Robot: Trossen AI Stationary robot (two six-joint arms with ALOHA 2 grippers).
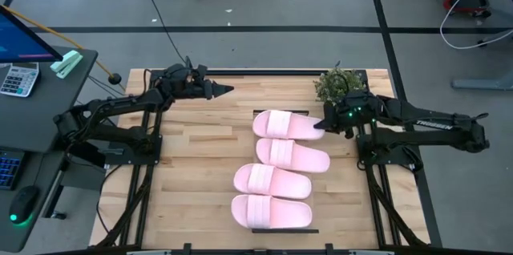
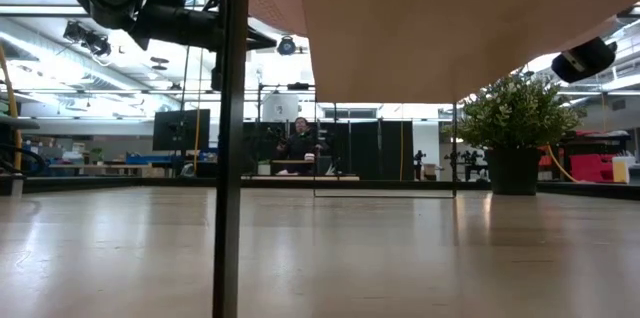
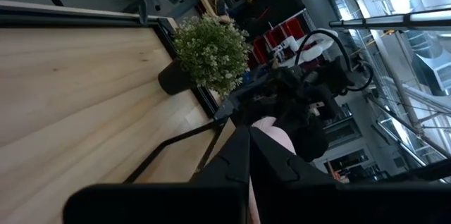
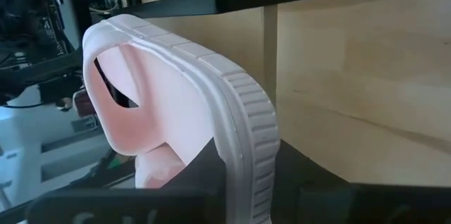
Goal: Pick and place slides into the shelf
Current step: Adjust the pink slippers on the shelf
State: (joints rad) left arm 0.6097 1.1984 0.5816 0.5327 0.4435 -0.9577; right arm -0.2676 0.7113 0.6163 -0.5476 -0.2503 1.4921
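Four pale pink slides lie in a row down the middle of the table on the shelf [image 1: 284, 231], whose underside [image 2: 450, 28] and black leg [image 2: 232, 158] fill the low view. Three slides [image 1: 292, 156], [image 1: 272, 181], [image 1: 271, 211] lie strap up on the panel. The farthest slide [image 1: 284, 124] is over the shelf's far end, with my right gripper [image 1: 325, 124] shut on it; whether it rests on the panel I cannot tell. My left gripper [image 1: 224, 89] hangs shut and level over the table's far left part, holding nothing. My right gripper pinches the farthest slide's sole at its right-hand end [image 4: 243, 175], one finger on the footbed side and one on the underside. It comes from the table's right, slanting down. The strap [image 4: 113, 76] arches beyond the fingers, away from the gripper.
A potted plant [image 1: 338, 84] stands at the table's far right, just behind my right gripper. A desk with a calculator [image 1: 18, 78] and a screen is off the table's left. A person [image 2: 300, 138] sits far back in the room.
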